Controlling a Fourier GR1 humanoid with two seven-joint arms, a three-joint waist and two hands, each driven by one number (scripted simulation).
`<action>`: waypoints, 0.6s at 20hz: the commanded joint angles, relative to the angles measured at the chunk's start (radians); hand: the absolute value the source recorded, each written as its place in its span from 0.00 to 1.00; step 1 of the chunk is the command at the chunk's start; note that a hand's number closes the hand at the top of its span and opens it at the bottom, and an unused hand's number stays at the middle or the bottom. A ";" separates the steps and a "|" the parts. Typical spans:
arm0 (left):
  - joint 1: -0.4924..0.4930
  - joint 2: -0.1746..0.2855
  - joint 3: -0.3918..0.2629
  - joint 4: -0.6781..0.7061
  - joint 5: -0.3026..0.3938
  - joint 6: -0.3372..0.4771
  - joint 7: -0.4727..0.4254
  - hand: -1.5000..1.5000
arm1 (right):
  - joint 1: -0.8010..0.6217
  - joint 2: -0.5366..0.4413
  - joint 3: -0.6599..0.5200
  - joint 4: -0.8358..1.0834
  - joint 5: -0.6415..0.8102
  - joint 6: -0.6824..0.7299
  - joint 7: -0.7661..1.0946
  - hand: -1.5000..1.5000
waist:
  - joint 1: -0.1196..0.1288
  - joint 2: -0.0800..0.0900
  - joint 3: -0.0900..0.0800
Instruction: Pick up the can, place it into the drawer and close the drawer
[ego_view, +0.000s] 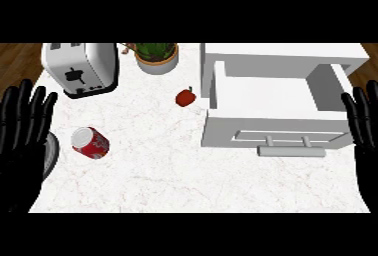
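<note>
My left hand (22, 135) and right hand (363, 117) rest with fingers straight and spread; the can (90, 142) lies well left of the pulled-out drawer (221, 127).

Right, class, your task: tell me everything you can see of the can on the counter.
The can is a short cylinder, red with a pale pattern, metal by its look, its pale round end toward the view's upper left. Whether it stands or lies tilted I cannot tell. It sits on the left part of the white marbled counter, nearer the robot than the toaster, apart from the open left hand beside it. Only the counter touches it.
</note>
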 joint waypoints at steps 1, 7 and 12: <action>0.067 -0.026 -0.003 -0.064 -0.021 0.030 -0.006 0.00 | -0.035 -0.003 -0.012 0.015 0.014 -0.006 0.010 0.00 | 0.004 0.016 0.037; 0.186 -0.087 0.190 0.034 -0.051 0.213 0.115 0.00 | 0.057 0.035 -0.057 0.062 -0.031 -0.063 0.147 0.00 | 0.022 0.027 0.036; 0.221 -0.075 0.209 -0.086 -0.073 0.250 0.290 0.00 | 0.051 0.043 -0.041 0.039 -0.031 -0.074 0.229 0.00 | 0.002 0.016 0.038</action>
